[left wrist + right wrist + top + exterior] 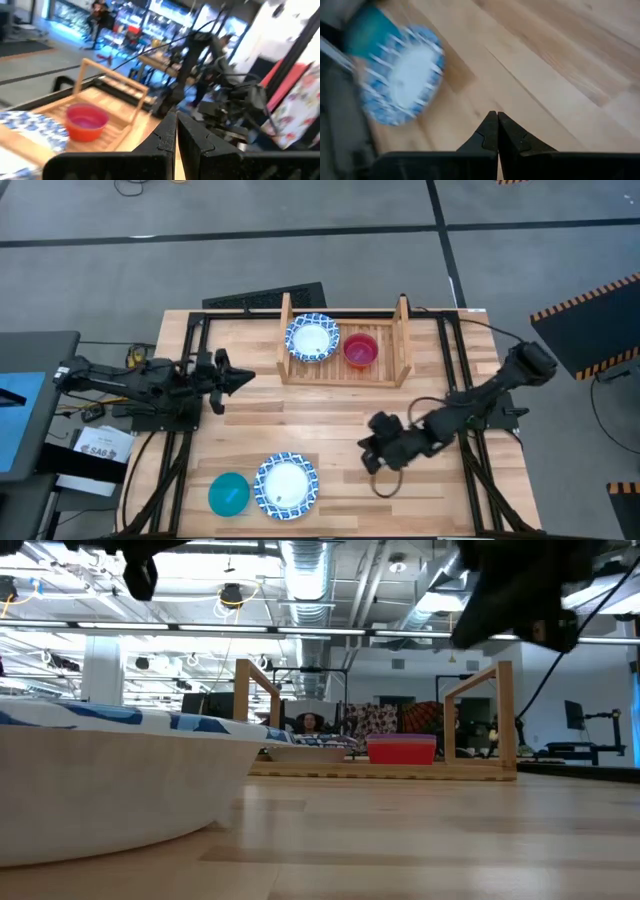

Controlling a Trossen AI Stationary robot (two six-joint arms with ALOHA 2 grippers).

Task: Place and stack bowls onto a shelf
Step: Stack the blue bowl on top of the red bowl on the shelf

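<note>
We see bare wooden table [330,430] across the middle of the high view, between the shelf [345,340] at upper center and 2 bowls at the lower left edge. The right gripper [372,452], fingers pressed together and empty, sits right of the patterned bowl [286,486] and teal bowl [228,494]; the left gripper [240,378], likewise closed and empty, sits left of the shelf. The shelf holds 1 patterned-rim bowl [312,338] and 1 red bowl [361,349] side by side.

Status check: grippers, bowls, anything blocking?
Left gripper shut, empty, near shelf. Right gripper shut, empty, mid-table. Blue-rimmed white bowl and teal plastic bowl unshelved. Nothing blocking.
</note>
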